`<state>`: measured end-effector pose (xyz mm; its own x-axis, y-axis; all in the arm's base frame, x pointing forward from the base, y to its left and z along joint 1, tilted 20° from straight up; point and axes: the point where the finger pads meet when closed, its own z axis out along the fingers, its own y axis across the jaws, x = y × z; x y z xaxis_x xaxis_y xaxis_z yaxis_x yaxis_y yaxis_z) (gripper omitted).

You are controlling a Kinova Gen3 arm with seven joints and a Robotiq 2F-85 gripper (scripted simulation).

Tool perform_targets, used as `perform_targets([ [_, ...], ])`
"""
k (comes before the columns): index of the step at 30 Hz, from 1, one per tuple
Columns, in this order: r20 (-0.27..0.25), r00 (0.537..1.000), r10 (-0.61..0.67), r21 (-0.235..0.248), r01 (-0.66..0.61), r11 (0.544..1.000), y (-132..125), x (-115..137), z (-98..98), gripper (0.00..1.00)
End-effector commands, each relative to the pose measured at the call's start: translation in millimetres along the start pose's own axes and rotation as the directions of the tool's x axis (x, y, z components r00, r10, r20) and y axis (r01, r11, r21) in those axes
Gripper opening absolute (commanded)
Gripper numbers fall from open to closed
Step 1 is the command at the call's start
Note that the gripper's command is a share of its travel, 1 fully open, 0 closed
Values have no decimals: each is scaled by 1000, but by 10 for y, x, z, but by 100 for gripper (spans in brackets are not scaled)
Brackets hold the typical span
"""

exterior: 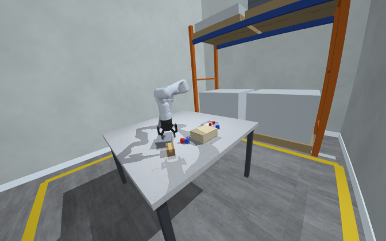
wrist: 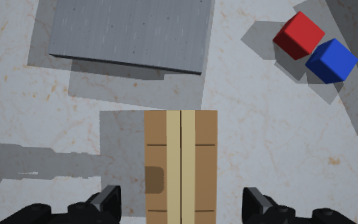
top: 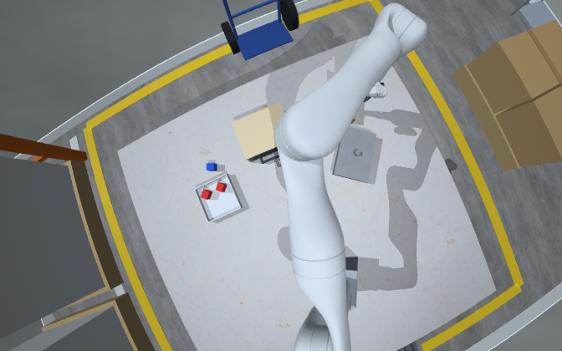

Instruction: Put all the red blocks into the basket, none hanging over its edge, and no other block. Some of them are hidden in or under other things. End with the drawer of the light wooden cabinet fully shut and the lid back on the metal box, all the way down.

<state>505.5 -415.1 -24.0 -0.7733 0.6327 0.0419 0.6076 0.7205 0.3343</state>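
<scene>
My gripper (exterior: 168, 137) (wrist: 181, 203) is open and empty, above a small brown cardboard box (exterior: 170, 150) (wrist: 156, 155). A red block (exterior: 182, 140) (wrist: 299, 36) and a blue block (exterior: 186, 140) (wrist: 332, 61) stand close together between that box and the light wooden cabinet (top: 257, 133) (exterior: 203, 133). The arm partly hides the cabinet's drawer front. The metal box's lid (top: 353, 163) (wrist: 131, 30) lies on top. Two red blocks (top: 206, 194) (top: 221, 186) are inside the white basket (top: 227, 208). What is under the cardboard box is hidden.
Another blue block (top: 211, 166) (exterior: 217, 127) stands just outside the basket, by its rim. The metal box stands beside the cardboard box, with a gap between them. The arm hides the middle of the table in the top view.
</scene>
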Motion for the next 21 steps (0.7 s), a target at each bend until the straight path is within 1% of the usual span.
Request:
perform_targets([
  [1,2,1000,0,0,0,1000,0,-6,-134,83],
  [6,2,1000,0,0,0,1000,0,-5,-340,83],
  [11,2,1000,0,0,0,1000,0,-5,-500,83],
  [13,2,1000,0,0,0,1000,0,-5,-500,83],
  [21,2,1000,0,0,0,1000,0,-5,-642,83],
])
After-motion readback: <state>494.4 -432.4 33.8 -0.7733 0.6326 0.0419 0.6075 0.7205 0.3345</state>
